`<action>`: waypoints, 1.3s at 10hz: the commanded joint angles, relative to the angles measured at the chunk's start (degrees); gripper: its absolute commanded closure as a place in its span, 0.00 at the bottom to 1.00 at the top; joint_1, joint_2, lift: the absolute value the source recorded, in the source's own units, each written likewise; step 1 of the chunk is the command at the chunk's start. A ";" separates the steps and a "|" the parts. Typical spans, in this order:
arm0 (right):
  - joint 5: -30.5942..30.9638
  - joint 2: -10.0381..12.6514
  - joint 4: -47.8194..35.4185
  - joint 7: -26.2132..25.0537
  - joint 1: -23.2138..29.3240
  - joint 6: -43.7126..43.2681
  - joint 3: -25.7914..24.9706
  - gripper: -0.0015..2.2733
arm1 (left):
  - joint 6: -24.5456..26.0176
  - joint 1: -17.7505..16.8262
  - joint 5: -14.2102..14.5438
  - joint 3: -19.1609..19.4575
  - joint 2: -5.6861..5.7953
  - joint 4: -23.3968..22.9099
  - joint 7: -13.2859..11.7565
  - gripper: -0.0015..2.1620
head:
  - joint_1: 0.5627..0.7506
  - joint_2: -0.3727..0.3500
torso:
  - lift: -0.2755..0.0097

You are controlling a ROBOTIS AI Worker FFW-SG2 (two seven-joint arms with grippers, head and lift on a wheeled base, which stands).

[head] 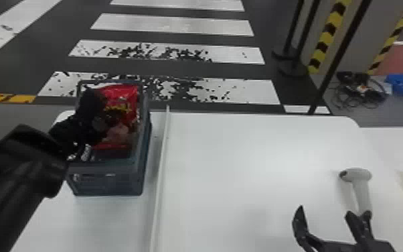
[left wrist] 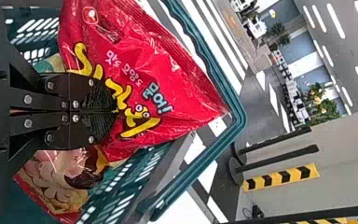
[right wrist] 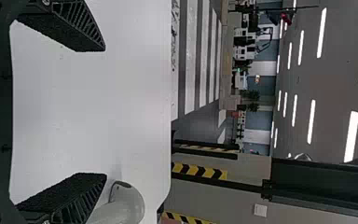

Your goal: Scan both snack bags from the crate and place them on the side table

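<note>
Your left hand [left wrist: 106, 111] looks closed on the red snack bag [left wrist: 172, 88] inside the crate [head: 108, 182], right hand [right wrist: 105, 112] open; bag's probably light, soft, slick, contents crushable, so take a gathered mid-bag fold, snug, no hard squeeze.
</note>
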 commanded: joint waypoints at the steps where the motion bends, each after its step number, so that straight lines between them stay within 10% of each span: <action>1: 0.00 0.05 0.00 0.00 -0.17 0.24 0.10 0.01 | 1.57 2.35 1.40 1.71 1.23 -4.01 -1.24 0.99 | 0.70 0.47 | 0.63; 13: 0.00 0.05 1.31 -0.09 -1.57 3.23 0.89 0.01 | -5.81 8.32 9.39 10.94 2.81 -9.11 -12.40 0.99 | 0.70 0.50 | 0.63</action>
